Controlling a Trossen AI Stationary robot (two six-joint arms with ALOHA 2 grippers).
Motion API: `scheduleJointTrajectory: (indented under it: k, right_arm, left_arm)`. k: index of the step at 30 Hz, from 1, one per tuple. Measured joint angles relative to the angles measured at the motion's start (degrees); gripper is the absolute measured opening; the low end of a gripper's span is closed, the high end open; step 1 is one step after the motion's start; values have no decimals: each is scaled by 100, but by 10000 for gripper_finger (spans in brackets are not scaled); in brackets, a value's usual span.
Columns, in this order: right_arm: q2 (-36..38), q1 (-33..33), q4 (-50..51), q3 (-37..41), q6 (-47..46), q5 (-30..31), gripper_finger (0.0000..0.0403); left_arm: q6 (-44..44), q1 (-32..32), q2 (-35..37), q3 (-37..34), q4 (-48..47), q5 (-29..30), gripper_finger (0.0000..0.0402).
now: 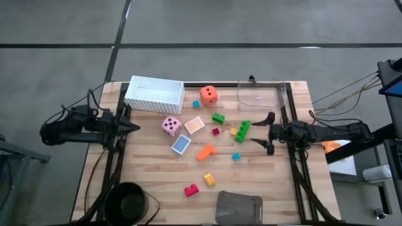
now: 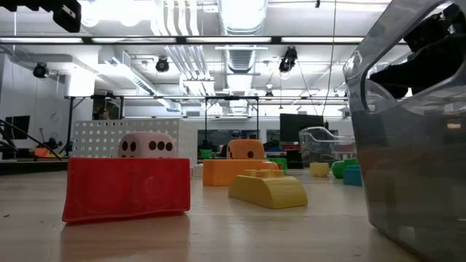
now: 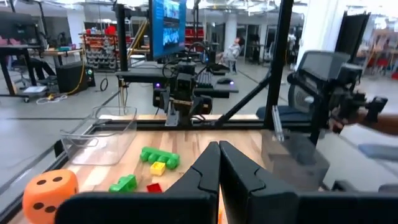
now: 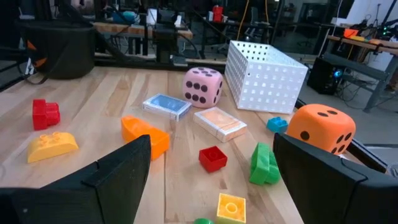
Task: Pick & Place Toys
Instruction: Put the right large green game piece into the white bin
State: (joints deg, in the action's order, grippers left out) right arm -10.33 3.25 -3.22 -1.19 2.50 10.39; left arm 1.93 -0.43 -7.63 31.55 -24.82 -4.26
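Observation:
The toys lie loose on the wooden table between my two grippers. An orange die, a pink die, a peach card and a blue card lie mid-table. Around them are an orange brick, green bricks, a small red brick, a yellow one and teal ones. A yellow brick and a red brick lie nearer the front. My left gripper is shut and empty at the table's left. My right gripper is open and empty at the right, just right of the long green brick.
A white perforated basket stands at the far left, beside the orange die. A clear plastic container stands at the far right. A grey tray sits at the near edge, and a black bucket at the near left corner.

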Motion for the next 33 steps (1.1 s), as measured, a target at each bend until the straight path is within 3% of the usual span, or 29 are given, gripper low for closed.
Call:
scheduleJointTrajectory:
  k: [6,10,14,19,23,27,33]
  right_arm:
    - [-20,-2,-914,0,-856,26,336]
    - [-40,-2,-1412,-4,-823,234,336]
    - [-50,-4,-1448,-4,-854,365,336]
    - [-157,-6,-1432,-4,-987,345,336]
    - [-262,-7,-1436,-4,-1031,380,336]
    - [-375,-7,-1434,-4,-1049,496,336]
    - [-714,-7,-1430,-4,-1020,455,336]
  left_arm:
    - [396,2,-405,-48,214,144,9]
    - [413,2,-867,-307,330,790,9]
    - [544,2,-1354,-627,439,1364,9]
    - [856,4,-1898,-926,917,1596,9]
    - [1601,5,-2190,-944,1029,1958,9]
    - [1938,5,-2317,-940,1038,1958,9]
    - [1945,2,-2514,-940,1021,1393,9]
